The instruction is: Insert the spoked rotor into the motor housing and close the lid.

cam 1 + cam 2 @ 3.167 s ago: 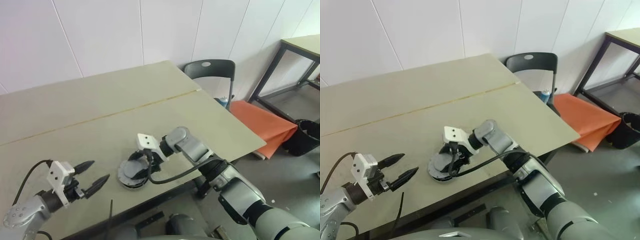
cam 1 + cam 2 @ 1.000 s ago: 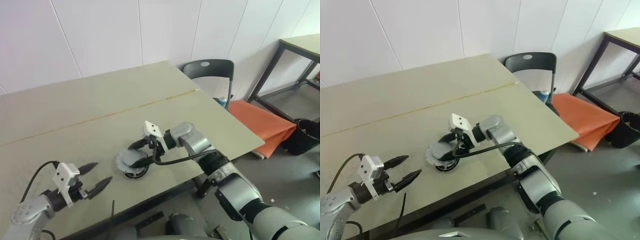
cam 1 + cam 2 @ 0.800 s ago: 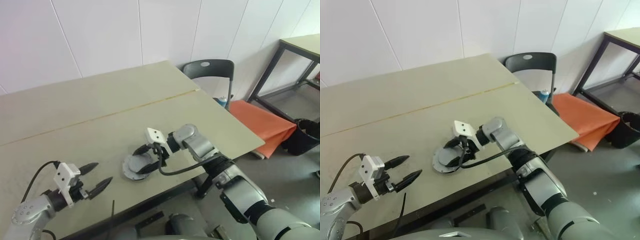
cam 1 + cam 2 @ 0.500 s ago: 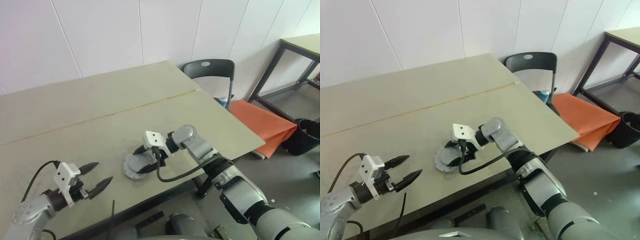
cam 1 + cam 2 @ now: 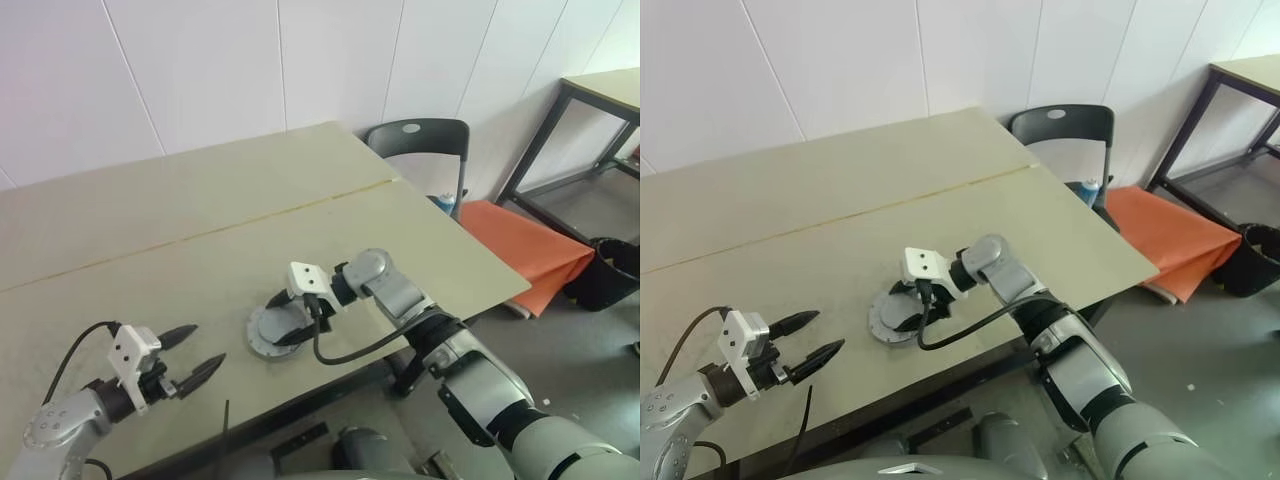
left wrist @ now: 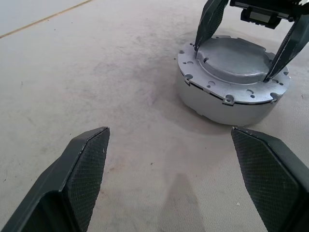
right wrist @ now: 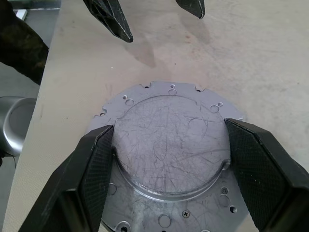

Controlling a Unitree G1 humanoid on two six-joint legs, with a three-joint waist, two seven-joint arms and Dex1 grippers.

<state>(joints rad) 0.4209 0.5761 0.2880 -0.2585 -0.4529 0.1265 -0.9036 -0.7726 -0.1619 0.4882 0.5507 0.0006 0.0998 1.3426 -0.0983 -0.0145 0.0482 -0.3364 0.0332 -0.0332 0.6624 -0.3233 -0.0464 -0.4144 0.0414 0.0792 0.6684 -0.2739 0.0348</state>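
The motor housing (image 6: 227, 104), a squat silver-grey puck, sits on the table (image 5: 150, 230) near its front edge. Its round lid (image 7: 169, 145) lies flat on top, so the windings and the spoked rotor are hidden. My right gripper (image 5: 283, 322) reaches in from the right. Its two black fingers (image 7: 91, 169) press against opposite sides of the lid's raised centre disc. My left gripper (image 5: 203, 345) hangs open a hand's width to the left of the housing, pointing at it, with nothing between its fingers.
A seam runs across the table further back. Past the right end stand a dark chair (image 5: 420, 145), an orange sheet (image 5: 520, 245) on the floor, a black bin (image 5: 610, 270) and a second table (image 5: 600, 90). The table's front edge is close in front of the housing.
A second ago the housing and lid stood tilted in my right gripper. The wrist has rolled and they now lie flat on the table. My left gripper has not moved.
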